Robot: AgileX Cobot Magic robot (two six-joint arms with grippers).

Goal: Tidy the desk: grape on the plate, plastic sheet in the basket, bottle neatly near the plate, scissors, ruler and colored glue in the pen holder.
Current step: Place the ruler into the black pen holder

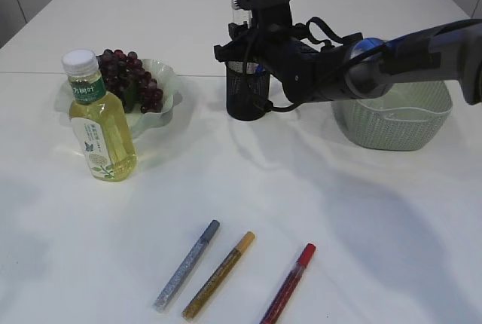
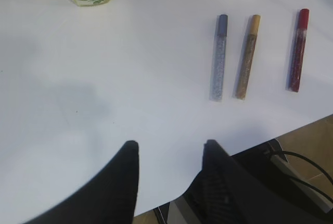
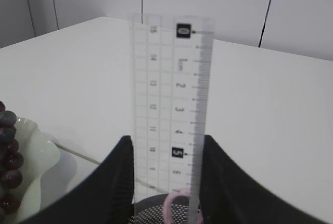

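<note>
My right gripper (image 1: 242, 51) hangs over the black mesh pen holder (image 1: 245, 96), shut on the clear ruler (image 3: 171, 94), which stands upright with its lower end in the holder (image 3: 156, 214). A pink scissors handle (image 3: 174, 203) shows inside the holder. Silver (image 1: 187, 265), gold (image 1: 218, 275) and red (image 1: 288, 282) glue pens lie on the near table. They also show in the left wrist view, silver (image 2: 219, 57), gold (image 2: 247, 57) and red (image 2: 298, 49). My left gripper (image 2: 169, 148) is open and empty over the front edge. The grapes (image 1: 129, 75) lie on the plate (image 1: 167, 102). The bottle (image 1: 98, 117) stands in front of it. No plastic sheet is visible.
A green woven basket (image 1: 399, 124) stands right of the pen holder, partly behind my right arm. The table's front edge (image 2: 244, 130) is beneath my left gripper, with dark equipment and cables below it.
</note>
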